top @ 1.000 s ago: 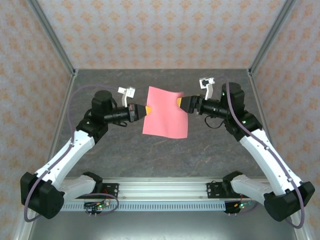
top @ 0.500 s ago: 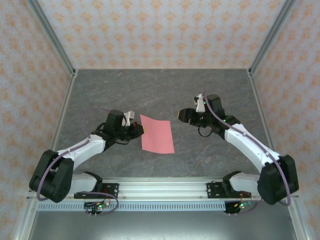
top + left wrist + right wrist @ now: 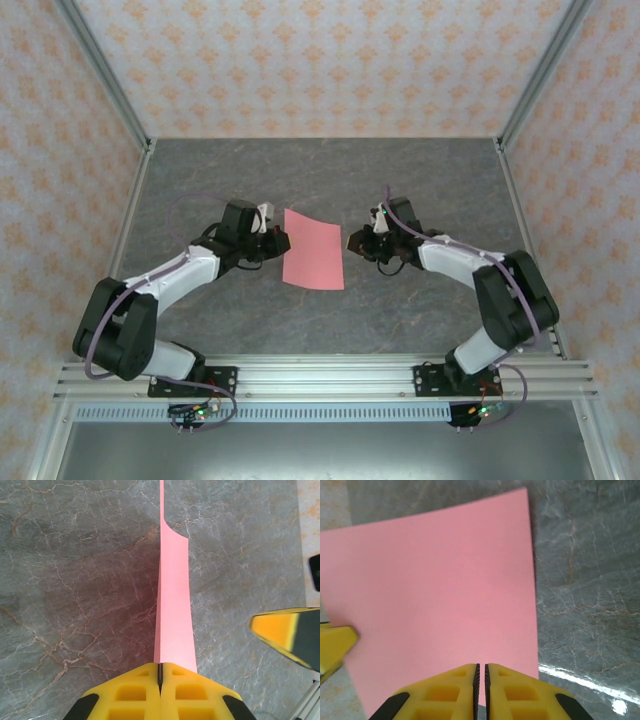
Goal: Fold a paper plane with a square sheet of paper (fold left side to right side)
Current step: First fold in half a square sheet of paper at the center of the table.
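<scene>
The square sheet of paper (image 3: 313,249) is a salmon-pink rectangle low over the grey table, tilted slightly. My left gripper (image 3: 278,240) is shut on its left edge. In the left wrist view the paper (image 3: 174,605) runs away edge-on from the closed yellow jaws (image 3: 161,667). My right gripper (image 3: 357,243) is by the sheet's right edge. In the right wrist view its jaws (image 3: 481,672) stand shut to a thin slit over the near edge of the paper (image 3: 445,580), with nothing between them. The left gripper's yellow fingertip (image 3: 335,642) shows at the left side.
The grey marble table (image 3: 420,180) is fenced by metal posts and patterned walls. An aluminium rail (image 3: 330,375) carrying both arm bases runs along the near edge. The right gripper's yellow finger (image 3: 280,630) enters the left wrist view from the right.
The arms have come down from holding the sheet up between them. The right gripper let go of the right edge, then closed. The paper now looks narrower and sits low, held by the left gripper alone.
</scene>
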Robot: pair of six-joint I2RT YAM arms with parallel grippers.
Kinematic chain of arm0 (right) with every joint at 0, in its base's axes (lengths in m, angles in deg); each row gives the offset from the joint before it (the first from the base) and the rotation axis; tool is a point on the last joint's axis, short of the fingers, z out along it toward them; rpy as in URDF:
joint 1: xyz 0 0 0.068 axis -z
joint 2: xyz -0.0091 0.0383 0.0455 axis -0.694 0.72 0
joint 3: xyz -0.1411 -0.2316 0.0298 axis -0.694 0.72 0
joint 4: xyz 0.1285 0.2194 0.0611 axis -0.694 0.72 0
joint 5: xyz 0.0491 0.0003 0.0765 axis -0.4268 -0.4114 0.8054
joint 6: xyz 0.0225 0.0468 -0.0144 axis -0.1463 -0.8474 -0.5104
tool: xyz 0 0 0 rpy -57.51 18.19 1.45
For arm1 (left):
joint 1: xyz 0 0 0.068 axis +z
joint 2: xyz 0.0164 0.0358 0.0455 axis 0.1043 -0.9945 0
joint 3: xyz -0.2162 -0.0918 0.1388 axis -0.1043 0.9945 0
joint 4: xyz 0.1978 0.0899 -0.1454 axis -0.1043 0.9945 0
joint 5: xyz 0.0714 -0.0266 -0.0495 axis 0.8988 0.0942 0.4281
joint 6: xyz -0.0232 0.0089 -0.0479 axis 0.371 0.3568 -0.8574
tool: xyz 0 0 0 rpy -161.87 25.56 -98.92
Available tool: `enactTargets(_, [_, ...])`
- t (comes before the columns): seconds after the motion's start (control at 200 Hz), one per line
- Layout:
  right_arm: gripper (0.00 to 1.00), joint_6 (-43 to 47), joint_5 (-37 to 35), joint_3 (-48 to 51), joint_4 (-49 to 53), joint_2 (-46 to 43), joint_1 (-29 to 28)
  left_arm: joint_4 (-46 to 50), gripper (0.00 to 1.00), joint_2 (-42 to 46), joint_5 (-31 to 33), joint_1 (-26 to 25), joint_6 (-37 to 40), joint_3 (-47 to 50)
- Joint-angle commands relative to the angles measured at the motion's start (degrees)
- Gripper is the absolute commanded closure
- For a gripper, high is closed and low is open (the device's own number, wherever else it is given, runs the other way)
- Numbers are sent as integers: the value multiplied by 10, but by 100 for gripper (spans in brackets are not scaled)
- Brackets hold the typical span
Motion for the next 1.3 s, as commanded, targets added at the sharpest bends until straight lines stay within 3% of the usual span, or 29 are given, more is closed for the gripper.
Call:
enactTargets(0.0, [86,-32,5,-25,-52,40,-8,25,100,-7,8,-2,14,-11])
enactTargets(0.385, [88,-42,-31,-62,-14,127,-22,41,100,-21,-2,-2,8,-22])
enactTargets(0.836, [88,-13,-63,-82,69,163,-32,-10,69,-35,-77,-3,-30,-38])
enactTargets(1.096, [88,-12,-63,-77,65,162,-34,-71,53,-73,-111,-21,-68,-44])
enactTargets(1.296, [88,-22,-52,-70,31,151,-33,-78,47,-105,-109,-38,-69,-63])
